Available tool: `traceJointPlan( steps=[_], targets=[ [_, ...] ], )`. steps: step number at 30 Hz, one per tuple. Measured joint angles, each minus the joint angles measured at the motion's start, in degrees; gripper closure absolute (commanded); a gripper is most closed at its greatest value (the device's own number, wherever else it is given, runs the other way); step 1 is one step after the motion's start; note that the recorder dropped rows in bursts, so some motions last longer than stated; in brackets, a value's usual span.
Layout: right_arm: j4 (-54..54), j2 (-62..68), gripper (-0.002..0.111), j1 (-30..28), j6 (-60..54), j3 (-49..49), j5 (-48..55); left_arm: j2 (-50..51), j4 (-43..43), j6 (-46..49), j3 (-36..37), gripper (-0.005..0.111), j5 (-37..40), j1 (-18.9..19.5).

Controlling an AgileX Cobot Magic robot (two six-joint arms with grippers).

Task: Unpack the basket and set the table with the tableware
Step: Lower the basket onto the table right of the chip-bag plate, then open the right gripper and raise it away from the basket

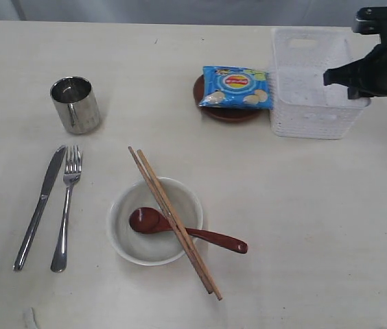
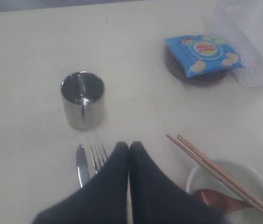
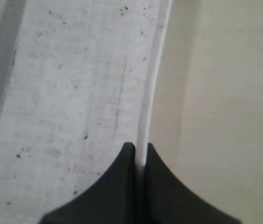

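Nearly done, we judge: the white perforated plastic basket (image 1: pixel 310 116) looks empty, tableware (image 1: pixel 145 248) laid on the pale table (image 1: pixel 303 205); right gripper (image 3: pixel 138 148) pinches its wall, left gripper (image 2: pixel 129 145) closed, empty.

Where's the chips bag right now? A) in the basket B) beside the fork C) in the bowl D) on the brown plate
D: the chips bag lies on top of the brown plate, beside the basket and not in it.

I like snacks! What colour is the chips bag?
The chips bag is bright blue; the exterior view shows it best.
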Motion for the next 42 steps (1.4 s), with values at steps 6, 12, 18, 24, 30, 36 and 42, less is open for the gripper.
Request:
traceJointPlan(
  steps=[6, 12, 18, 24, 30, 36, 42],
  targets=[
    [2.45, 0.13, 0.109, 6.56, 3.53, 0.0, -1.13, 0.0, 0.0, 0.0, 0.0, 0.107, 0.0, 0.0],
    [2.65, 0.17, 0.109, 11.4, 7.42, 0.0, -2.59, 0.0, 0.0, 0.0, 0.0, 0.107, 0.0, 0.0],
    [2.65, 0.26, 0.109, 12.95, 10.11, 0.11, -3.33, 0.0, -0.11, 0.0, 0.0, 0.107, 0.0, 0.0],
    [2.22, 0.62, 0.109, 5.75, 11.41, 0.11, -1.68, 0.0, -0.42, 0.0, 0.0, 0.107, 0.0, 0.0],
    [2.12, 0.4, 0.109, 2.29, 8.72, 0.11, -1.08, 0.0, -0.42, 0.0, 0.0, 0.107, 0.0, 0.0],
    [1.54, -0.35, 0.109, 4.13, 8.62, 0.11, -1.08, 0.0, -0.42, 0.11, 0.0, 0.107, 0.0, 0.0],
    [1.98, -2.25, 0.109, 4.83, 10.1, 0.45, 2.36, 0.0, -0.42, 0.11, 0.0, 0.107, 0.0, 0.0]
  ],
)
